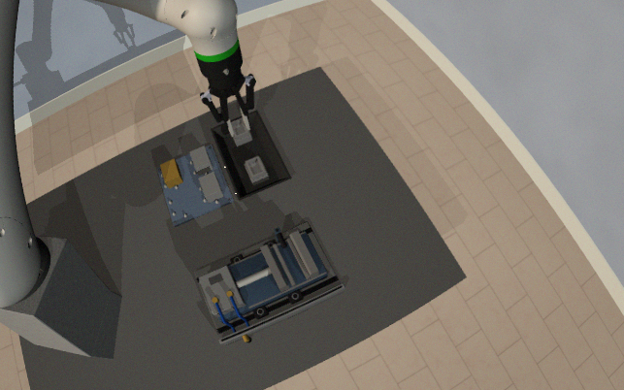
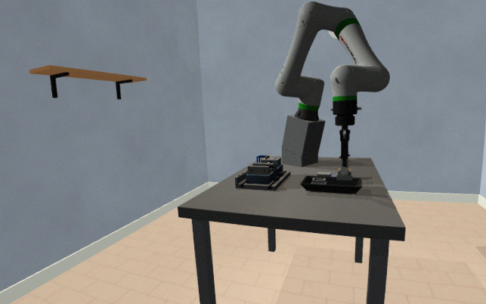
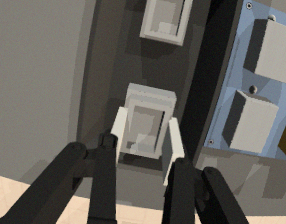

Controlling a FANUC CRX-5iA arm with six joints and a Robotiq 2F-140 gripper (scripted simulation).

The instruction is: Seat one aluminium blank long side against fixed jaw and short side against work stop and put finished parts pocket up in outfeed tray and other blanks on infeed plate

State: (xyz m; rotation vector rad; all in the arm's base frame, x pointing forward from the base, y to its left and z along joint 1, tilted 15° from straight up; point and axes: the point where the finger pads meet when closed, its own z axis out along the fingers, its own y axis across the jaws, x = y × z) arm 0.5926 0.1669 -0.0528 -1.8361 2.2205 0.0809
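Two finished parts concern us here: one finished part (image 1: pixel 256 171) lies flat on the floor of the black outfeed tray (image 1: pixel 279 160), pocket up, and the other, the held part (image 3: pixel 147 124), sits between the fingers of our gripper (image 3: pixel 146 145), which is closed on its two long sides with the pale pads (image 3: pixel 118 131) pressed against it. The fingers stand fairly narrow, stopped by the part's width. In the top view we see the gripper (image 1: pixel 238 127) pointing down over the end of the tray farther from the vise, with the held part (image 1: pixel 241 132) over the tray floor, its pocket facing up; we cannot tell whether it touches the floor or hangs just above it. In the exterior view the held part (image 2: pixel 344 174) shows at about the height of the tray's rim (image 2: pixel 330 186). Just beside the tray lies the blue infeed plate (image 1: pixel 184 210), which carries two aluminium blanks (image 1: pixel 200 159) (image 1: pixel 211 187) lying flat in a row along the tray side, and one brass blank (image 1: pixel 171 173) at the opposite edge. The vise (image 1: pixel 270 276) stands apart from both, nearer the other end of the dark table (image 1: pixel 382 233), its jaws apart and the narrow opening (image 1: pixel 282 259) with nothing in it that we can see. The blue hoses (image 1: pixel 233 315) run from the end block on the side away from the opening.
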